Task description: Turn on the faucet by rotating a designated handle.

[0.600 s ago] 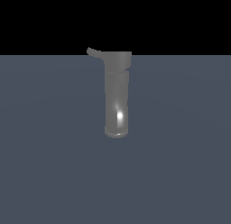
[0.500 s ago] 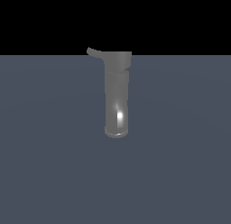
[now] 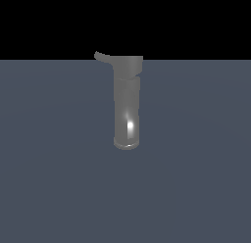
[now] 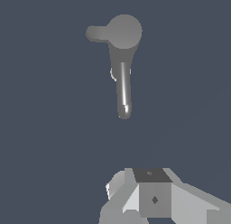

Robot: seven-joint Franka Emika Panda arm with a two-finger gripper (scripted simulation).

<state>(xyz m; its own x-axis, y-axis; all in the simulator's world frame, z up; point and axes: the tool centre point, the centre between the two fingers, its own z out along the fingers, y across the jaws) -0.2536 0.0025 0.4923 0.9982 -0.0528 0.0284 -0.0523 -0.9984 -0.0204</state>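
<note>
Faucet: we see the faucet (image 3: 128, 102) standing upright on the flat grey-blue surface (image 3: 54, 178), roughly mid-way across it in the exterior view, its rimmed base resting on the surface and a bright highlight low on its body. No bench edges or corners show, so we cannot place it against them.
Faucet from above: in the wrist view we look down on the faucet (image 4: 122, 83), with its round top cap nearest the camera and the body tapering away below it.
Handle: the handle (image 3: 102, 57) is a short curved lever sticking out from the top cap toward the exterior view's left; in the wrist view the handle (image 4: 96, 33) juts sideways from the cap.
Gripper: only part of the white gripper (image 4: 149, 198) shows at the edge of the wrist view, well apart from the faucet; we cannot tell whether its jaws stand wide or narrow, and nothing is seen held.
</note>
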